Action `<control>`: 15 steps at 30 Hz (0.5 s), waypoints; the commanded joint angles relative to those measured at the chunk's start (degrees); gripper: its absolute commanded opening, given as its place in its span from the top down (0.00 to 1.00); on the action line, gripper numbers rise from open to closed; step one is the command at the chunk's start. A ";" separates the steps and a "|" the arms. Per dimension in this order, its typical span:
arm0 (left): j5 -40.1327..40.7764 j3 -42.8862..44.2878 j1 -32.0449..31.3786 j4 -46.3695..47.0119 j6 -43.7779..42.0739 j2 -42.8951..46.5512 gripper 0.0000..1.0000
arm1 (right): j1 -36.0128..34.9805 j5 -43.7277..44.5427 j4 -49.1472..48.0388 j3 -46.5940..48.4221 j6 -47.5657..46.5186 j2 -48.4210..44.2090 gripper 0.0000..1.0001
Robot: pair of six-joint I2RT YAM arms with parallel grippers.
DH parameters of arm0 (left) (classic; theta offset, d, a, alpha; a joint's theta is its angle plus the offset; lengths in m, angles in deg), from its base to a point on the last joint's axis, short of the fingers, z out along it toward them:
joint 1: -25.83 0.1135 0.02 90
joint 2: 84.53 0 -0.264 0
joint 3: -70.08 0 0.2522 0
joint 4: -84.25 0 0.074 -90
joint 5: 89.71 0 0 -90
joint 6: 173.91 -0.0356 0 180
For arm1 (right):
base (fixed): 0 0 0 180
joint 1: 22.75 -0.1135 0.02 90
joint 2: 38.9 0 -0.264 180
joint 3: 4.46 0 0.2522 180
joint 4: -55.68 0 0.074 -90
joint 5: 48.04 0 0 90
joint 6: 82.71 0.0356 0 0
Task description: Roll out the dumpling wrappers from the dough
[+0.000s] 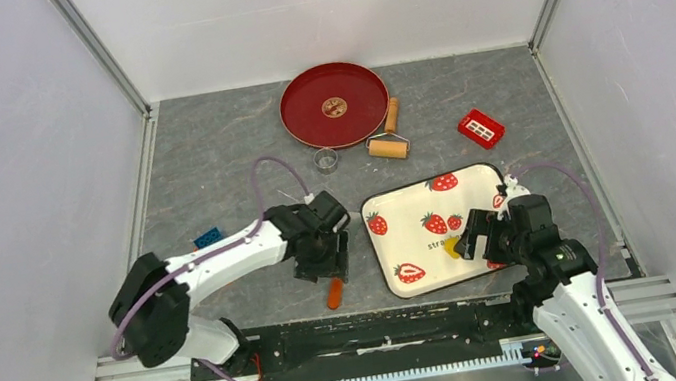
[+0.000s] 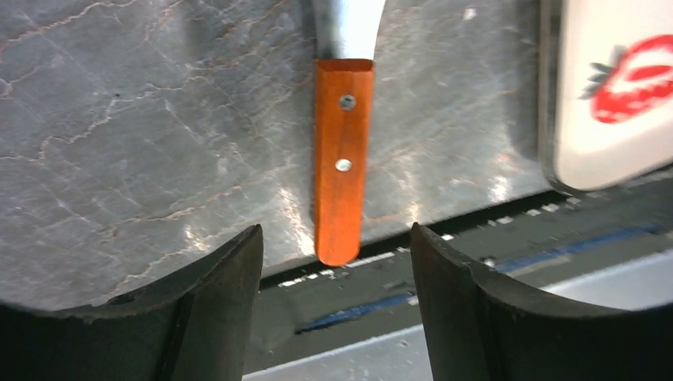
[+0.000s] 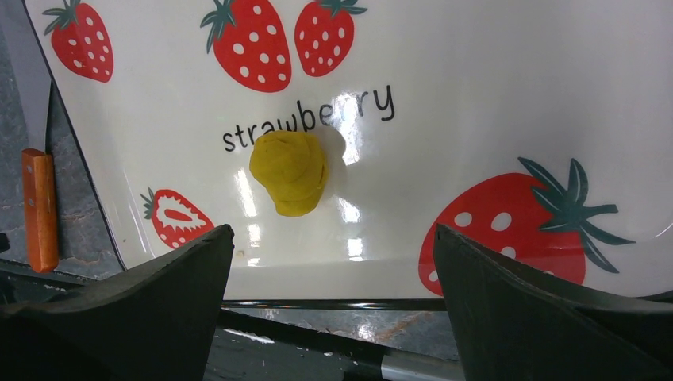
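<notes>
Seemingly no round is done yet: only a printed emblem, a small flat disc, shows at the middle of the red plate point(image 1: 301, 105) at the far side of the worktop point(image 1: 207, 149). The whole job looks left to do, since a lump of yellow dough point(image 3: 290, 171) sits unrolled on the strawberry tray point(image 3: 492, 95), just below the printed word. The rolling pin point(image 1: 389, 137) lies just beside the plate's right rim with no claw near it, and the metal ring cutter point(image 1: 326, 159) stands close by, also idle. The left claw point(image 2: 335, 234) is spread open over the orange wooden handle point(image 2: 343, 159) of a metal-bladed tool, one finger to each side with a gap on both, so nothing is grasped. The right claw point(image 3: 333, 230) hangs released, jaws wide, above the tray's near edge and short of the dough. The tool's blade is cut off at the top of the left wrist view and hidden under the arm from above, so its shape is unclear. There is no wrapper in view yet, and whether the dough has been portioned I cannot tell
</notes>
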 commanded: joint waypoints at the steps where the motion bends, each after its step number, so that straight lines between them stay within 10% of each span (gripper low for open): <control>1: 10.97 2.57 -3.55 -2.66 0.50 -4.93 0.28 | -0.06 -0.85 -1.69 -0.39 -0.32 -0.33 0.02; 15: 17.11 6.90 -11.20 -4.10 0.54 -17.44 0.55 | -0.06 -2.22 -2.92 -0.56 -1.01 1.39 0.02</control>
